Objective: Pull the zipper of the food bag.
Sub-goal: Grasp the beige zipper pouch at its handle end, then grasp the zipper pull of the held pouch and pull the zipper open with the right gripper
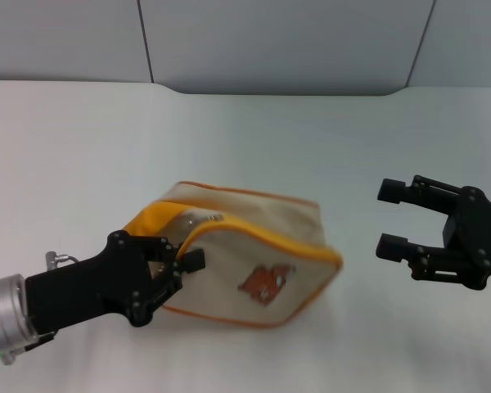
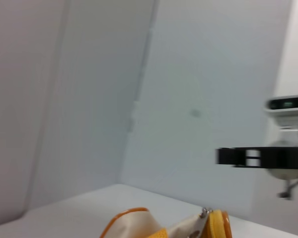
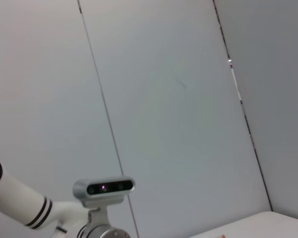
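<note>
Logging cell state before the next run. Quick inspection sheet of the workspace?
Surface: plain white tabletop.
Job's things: boxy beige canvas food bag with orange piping and bear print, lying tilted; its zipper, silvery pull showing at the left end.
Clutter: nothing seen.
Grippers: left gripper at the bag's left end by the strap, fingers closed on the bag's edge; right gripper open, apart from the bag on its right.
Cables: nothing seen.
Surroundings: grey panelled wall.

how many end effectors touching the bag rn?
1. Left end effector grips the beige canvas food bag at its orange-strap end; right end effector hangs open, apart.
</note>
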{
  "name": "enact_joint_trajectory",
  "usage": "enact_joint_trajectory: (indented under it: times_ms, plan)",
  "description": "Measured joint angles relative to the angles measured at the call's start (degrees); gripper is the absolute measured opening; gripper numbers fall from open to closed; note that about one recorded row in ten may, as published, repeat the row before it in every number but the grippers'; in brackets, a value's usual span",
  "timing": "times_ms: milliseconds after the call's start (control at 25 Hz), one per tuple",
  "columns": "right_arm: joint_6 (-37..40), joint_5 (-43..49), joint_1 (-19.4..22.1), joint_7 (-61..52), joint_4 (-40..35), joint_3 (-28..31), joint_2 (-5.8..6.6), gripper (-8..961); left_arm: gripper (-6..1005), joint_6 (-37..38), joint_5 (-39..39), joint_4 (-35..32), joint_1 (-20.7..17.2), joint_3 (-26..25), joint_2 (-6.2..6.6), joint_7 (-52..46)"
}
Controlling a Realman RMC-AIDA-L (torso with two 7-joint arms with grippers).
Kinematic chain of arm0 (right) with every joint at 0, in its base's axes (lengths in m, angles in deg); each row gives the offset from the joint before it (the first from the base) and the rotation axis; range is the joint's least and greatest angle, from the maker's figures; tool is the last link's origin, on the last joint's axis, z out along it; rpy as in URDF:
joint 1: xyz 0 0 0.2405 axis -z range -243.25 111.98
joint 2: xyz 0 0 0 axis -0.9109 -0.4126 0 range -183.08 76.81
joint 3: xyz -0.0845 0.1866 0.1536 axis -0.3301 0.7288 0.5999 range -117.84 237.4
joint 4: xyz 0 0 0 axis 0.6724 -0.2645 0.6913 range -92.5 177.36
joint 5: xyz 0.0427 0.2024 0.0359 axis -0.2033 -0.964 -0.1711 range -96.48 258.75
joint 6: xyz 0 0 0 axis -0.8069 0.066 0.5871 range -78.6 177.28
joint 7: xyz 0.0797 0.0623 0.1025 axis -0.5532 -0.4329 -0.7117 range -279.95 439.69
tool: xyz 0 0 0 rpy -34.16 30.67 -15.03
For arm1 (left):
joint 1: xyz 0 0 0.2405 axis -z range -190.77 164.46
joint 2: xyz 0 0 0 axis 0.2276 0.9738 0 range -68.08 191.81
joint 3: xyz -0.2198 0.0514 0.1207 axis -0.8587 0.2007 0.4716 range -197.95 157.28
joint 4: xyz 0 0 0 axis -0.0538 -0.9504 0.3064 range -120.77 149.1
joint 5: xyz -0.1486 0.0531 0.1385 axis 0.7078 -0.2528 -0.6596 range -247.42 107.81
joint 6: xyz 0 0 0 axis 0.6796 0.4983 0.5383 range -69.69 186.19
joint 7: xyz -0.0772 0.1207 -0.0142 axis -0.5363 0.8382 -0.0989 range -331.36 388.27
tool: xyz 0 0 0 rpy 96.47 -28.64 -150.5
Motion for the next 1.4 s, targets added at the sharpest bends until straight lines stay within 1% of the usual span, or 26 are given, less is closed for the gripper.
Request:
enact_joint_trajectory:
  times_ms: [40, 80, 120, 200, 320, 360, 440, 480, 520, 560, 640, 680, 760, 880, 1000, 1120, 1240, 1280, 1400]
  plan:
    - [0.01, 0.00, -0.27, -0.10, 0.00, -0.14, -0.11, 736, 72, 0.73, 0.00, -0.50, 0.14, 0.50, 0.29, -0.95]
    - [0.02, 0.00, -0.54, -0.09, -0.02, -0.36, -0.21, 735, 72, 2.56, 0.00, -1.83, 0.62, 1.27, 0.95, -3.31]
    - [0.02, 0.00, -0.66, 0.22, -0.05, -0.39, -0.25, 734, 72, 2.56, 0.00, -1.83, 0.62, 1.27, 0.95, -3.31]
    - [0.03, 0.00, -0.81, 1.36, -0.04, -0.40, -0.27, 732, 72, 4.69, 0.04, -4.10, 1.45, 1.55, 1.66, -6.34]
    - [0.04, 0.00, -0.87, 3.21, 0.01, -0.30, -0.41, 729, 72, 5.43, 0.07, -5.63, 2.11, 1.54, 1.85, -8.03]
    - [-0.18, 0.00, -0.94, 5.92, -0.08, -0.09, -0.78, 728, 72, 5.45, 0.07, -6.76, 3.03, 1.61, 1.65, -9.07]
    - [-0.34, 0.00, -1.04, 7.20, -0.18, -0.05, -0.98, 726, 72, 5.42, 0.05, -7.09, 3.43, 1.73, 1.50, -9.33]
    - [-1.01, 0.00, -1.43, 9.91, -0.34, 0.04, -1.38, 725, 72, 5.41, -0.05, -7.40, 4.54, 2.08, 1.09, -9.26]
    - [-1.01, 0.00, -1.43, 9.91, -0.34, 0.04, -1.38, 724, 72, 5.41, -0.05, -7.40, 4.54, 2.08, 1.09, -9.26]
    - [-2.01, -0.23, -2.07, 11.92, -0.35, 0.05, -1.71, 723, 72, 5.44, -0.08, -7.47, 5.13, 2.36, 0.84, -9.08]
    - [-2.55, -0.58, -2.35, 12.62, -0.32, 0.05, -1.79, 721, 72, 5.47, -0.08, -7.74, 6.01, 3.16, 0.40, -8.78]
    - [-3.88, -2.13, -3.00, 14.17, -0.20, 0.04, -2.19, 720, 71, 5.49, -0.09, -8.56, 6.55, 4.50, -0.15, -8.67]
    - [-4.73, -3.15, -3.29, 15.03, -0.15, -0.04, -2.38, 718, 71, 5.48, -0.08, -8.98, 6.61, 4.91, -0.32, -8.65]
    - [-7.75, -5.65, -4.66, 18.59, 0.32, -0.82, -2.85, 715, 71, 5.29, -0.03, -10.38, 6.75, 5.49, -1.09, -8.60]
    - [-8.79, -5.67, -5.65, 20.31, 1.05, -1.22, -2.97, 712, 71, 5.15, 0.12, -10.43, 6.76, 5.39, -1.19, -8.52]
    - [-10.47, -5.74, -6.78, 26.16, 3.16, -3.33, -3.01, 709, 71, 5.13, 0.23, -10.45, 6.76, 5.10, -1.21, -7.95]
    - [-11.55, -5.81, -6.99, 29.09, 4.04, -4.64, -3.06, 706, 72, 5.13, 0.28, -10.45, 6.76, 5.08, -1.22, -7.87]
    - [-13.11, -5.81, -7.09, 30.67, 4.71, -6.07, -3.08, 705, 72, 5.01, 0.31, -10.45, 6.68, 5.02, -1.22, -7.87]
    - [-14.12, -5.86, -7.09, 30.87, 4.97, -6.68, -3.08, 702, 72, 4.85, 0.34, -10.45, 6.55, 5.00, -1.15, -7.87]
